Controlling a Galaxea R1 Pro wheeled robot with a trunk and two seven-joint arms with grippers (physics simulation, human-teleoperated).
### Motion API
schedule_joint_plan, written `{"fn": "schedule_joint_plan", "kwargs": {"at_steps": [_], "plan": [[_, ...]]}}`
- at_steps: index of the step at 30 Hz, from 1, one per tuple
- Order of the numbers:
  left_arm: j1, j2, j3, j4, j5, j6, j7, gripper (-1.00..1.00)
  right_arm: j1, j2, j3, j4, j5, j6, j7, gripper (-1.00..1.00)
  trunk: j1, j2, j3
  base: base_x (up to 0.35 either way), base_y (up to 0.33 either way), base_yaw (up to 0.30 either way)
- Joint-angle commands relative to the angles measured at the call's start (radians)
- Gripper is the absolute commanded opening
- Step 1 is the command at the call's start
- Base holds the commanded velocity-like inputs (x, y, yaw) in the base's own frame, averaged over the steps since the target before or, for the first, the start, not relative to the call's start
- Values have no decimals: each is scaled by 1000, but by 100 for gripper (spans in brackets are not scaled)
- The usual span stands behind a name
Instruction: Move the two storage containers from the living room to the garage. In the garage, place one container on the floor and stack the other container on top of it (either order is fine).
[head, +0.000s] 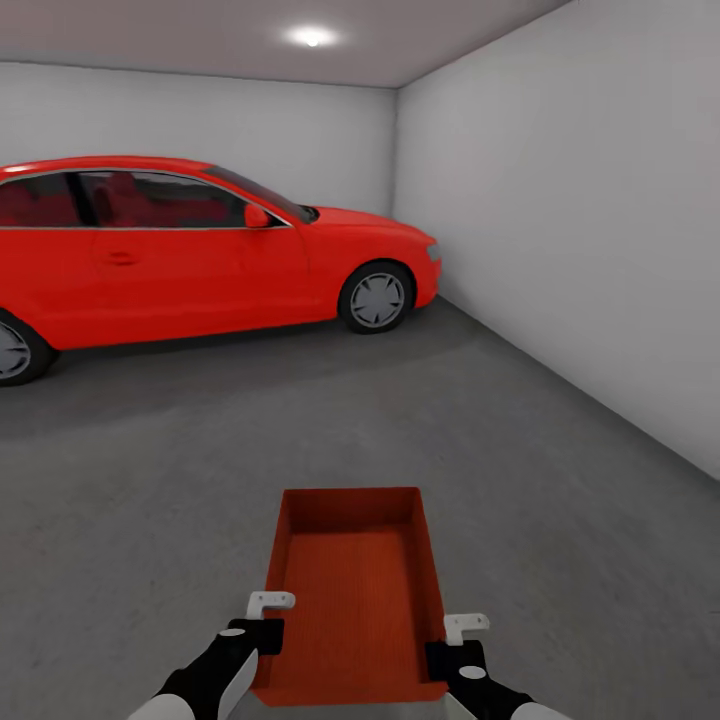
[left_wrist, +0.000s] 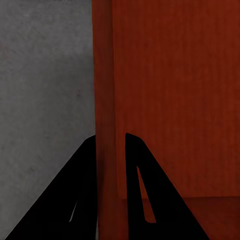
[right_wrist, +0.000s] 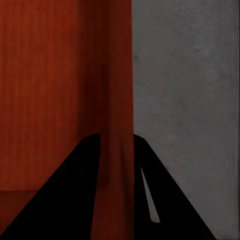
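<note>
One garage scene is shown: grey-white walls (head: 560, 230), dark grey mottled floor (head: 200, 470), ceiling light (head: 312, 37) lit at the far end. Largest item is a red car (head: 200, 250), parked at far left, side-on, nose pointed right, well apart from everything else. Its front wheel (head: 377, 298) and part of a rear wheel are seen resting on the floor.

One red-orange storage container (head: 350, 590) is seen near centre, open top up, long axis running near to far, held between the two arms. Whether its base is touching the floor or is held just above it cannot be told. Interior is seen bare, ribbed bottom.

Left gripper (head: 262, 620) is clamped on the container's left wall at the near end. In the left wrist view the left gripper (left_wrist: 111, 150) is seen with one black finger on each side of the thin wall, both pressed against it. Right gripper (head: 458, 640) is clamped likewise on the right wall, near end. In the right wrist view the right gripper (right_wrist: 116, 150) is seen straddling that wall, fingers touching both faces, grey floor seen beside the outer one.
</note>
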Motion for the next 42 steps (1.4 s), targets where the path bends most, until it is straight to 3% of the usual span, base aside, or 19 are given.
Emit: {"fn": "schedule_joint_plan", "kwargs": {"at_steps": [1,13,42], "plan": [[0,20,-3,1,-4,8,9,-100,-1,-26,0,4,0,-12,-14,-100,0,-1,-1,0,0,-286],[0,20,-3,5,-4,8,9,-100,-1,-26,0,4,0,-12,-14,-100,0,-1,-1,28,0,-286],[1,20,-3,8,-4,10,9,-100,-1,-26,1,4,0,-12,-14,-100,0,-1,-1,317,0,-286]]}}
